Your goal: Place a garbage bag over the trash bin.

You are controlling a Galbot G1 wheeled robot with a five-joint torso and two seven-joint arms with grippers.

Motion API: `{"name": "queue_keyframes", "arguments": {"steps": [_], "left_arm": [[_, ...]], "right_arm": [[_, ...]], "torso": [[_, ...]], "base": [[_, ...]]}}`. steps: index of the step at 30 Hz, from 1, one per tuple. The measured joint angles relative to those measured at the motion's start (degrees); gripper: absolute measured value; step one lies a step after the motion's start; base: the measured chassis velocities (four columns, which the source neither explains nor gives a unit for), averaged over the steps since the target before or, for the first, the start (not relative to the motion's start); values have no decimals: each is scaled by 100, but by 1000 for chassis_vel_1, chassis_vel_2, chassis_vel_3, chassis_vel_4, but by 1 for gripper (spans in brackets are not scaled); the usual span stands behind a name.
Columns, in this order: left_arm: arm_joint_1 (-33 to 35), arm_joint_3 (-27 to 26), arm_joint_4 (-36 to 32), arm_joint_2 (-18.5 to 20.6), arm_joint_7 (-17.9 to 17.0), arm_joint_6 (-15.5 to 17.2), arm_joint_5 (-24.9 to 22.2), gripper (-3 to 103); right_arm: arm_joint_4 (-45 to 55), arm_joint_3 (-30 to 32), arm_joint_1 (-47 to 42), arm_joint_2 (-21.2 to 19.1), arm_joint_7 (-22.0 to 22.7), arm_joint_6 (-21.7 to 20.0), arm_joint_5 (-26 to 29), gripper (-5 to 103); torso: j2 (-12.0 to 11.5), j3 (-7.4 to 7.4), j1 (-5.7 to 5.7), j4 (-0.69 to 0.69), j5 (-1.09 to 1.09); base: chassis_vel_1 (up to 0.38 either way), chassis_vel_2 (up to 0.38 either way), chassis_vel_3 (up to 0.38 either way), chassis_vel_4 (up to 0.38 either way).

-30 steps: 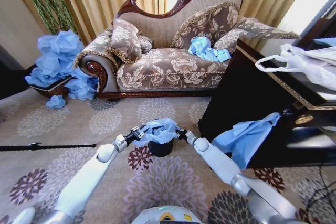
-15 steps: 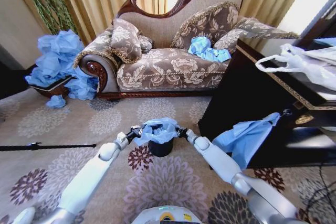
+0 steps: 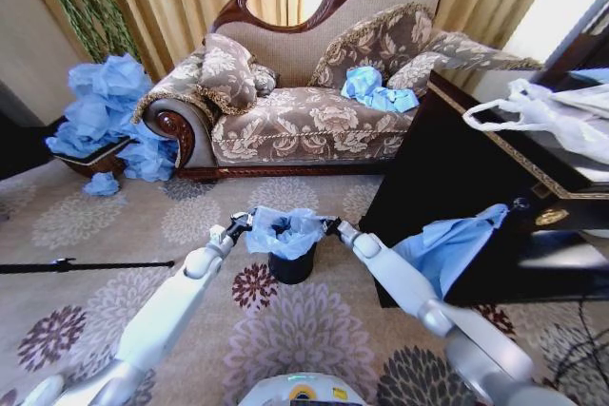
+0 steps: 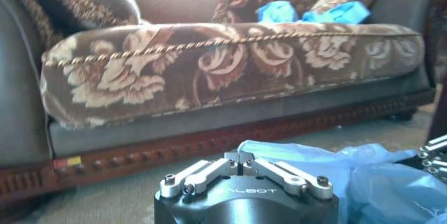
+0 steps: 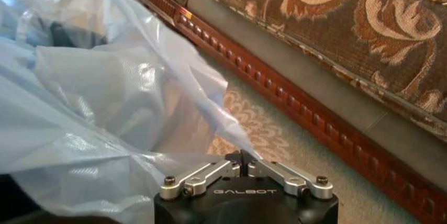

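Now my left gripper (image 3: 244, 223) and right gripper (image 3: 326, 225), jaws pinched tight on opposite edges of the garbage bag (image 3: 284, 232), hold it spread over the trash bin (image 3: 291, 266) on the carpet before the sofa (image 3: 304, 121). Keeping the thin, crinkly film taut and level should slip it down around the smooth round rim.

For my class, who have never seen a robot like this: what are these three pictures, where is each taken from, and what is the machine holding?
It is a wheeled robot with two arms. The wide picture comes from a camera on its head; the two close ones come from a camera on each wrist. The left hand and right hand each pinch one side of a thin blue garbage bag, stretched above a small black trash bin on the patterned carpet. A sofa stands behind.
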Motion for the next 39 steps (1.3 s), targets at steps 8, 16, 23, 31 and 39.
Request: {"name": "queue_keyframes", "arguments": {"steps": [8, 16, 23, 31, 39], "left_arm": [[-284, 75, 521, -420, -389, 500, -223, 0], [-575, 113, 1013, -593, -601, 922, -356, 0], [-983, 265, 1659, -924, -640, 1153, -369, 0], [-761, 431, 1613, -899, -530, 1403, -422, 0], [-54, 346, 1031, -631, -455, 1681, -513, 0]], "right_arm": [[-135, -118, 182, 75, -229, -495, 701, 0], [-534, -49, 319, 180, -303, -590, 924, 0], [-1068, 313, 432, 385, -965, -772, 786, 0], [-1171, 405, 316, 300, -1545, -450, 170, 0], [-1059, 425, 155, 79, -1889, -222, -129, 0]], "torso": [[0, 0, 0, 0, 3], [0, 0, -1, 0, 2], [0, 0, -1, -1, 2], [0, 0, 0, 0, 2], [0, 0, -1, 1, 2]], "base": [[0, 0, 0, 0], [0, 0, 0, 0], [0, 0, 0, 0], [0, 0, 0, 0], [0, 0, 0, 0]]}}
